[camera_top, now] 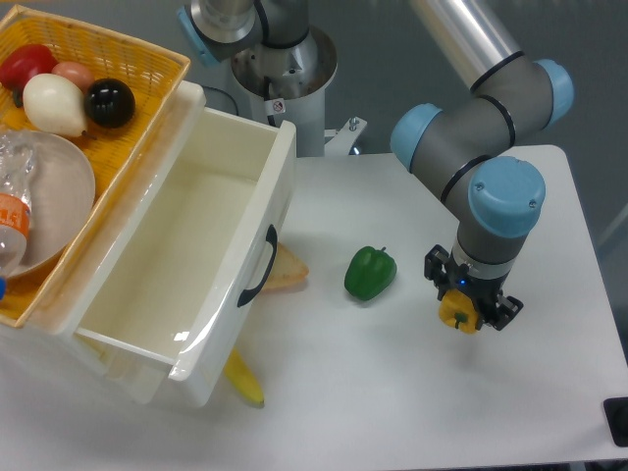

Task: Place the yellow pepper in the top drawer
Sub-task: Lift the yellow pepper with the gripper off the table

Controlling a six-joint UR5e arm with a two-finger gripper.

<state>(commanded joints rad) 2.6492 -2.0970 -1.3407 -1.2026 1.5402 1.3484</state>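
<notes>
The yellow pepper (458, 313) sits between the fingers of my gripper (469, 306) at the right of the table, partly hidden by them. The gripper points straight down and looks shut on the pepper, well above the table top. The top drawer (211, 211), deep and cream-white with a black curved handle (259, 267), stands pulled open at the left, and its inside is empty. The pepper is well to the right of the drawer.
A green pepper (370, 272) lies between the drawer and the gripper. A banana (243, 378) and a tan slice (285, 271) poke out from under the drawer front. A yellow wicker basket (147, 49) with food items and a plate sits on top left.
</notes>
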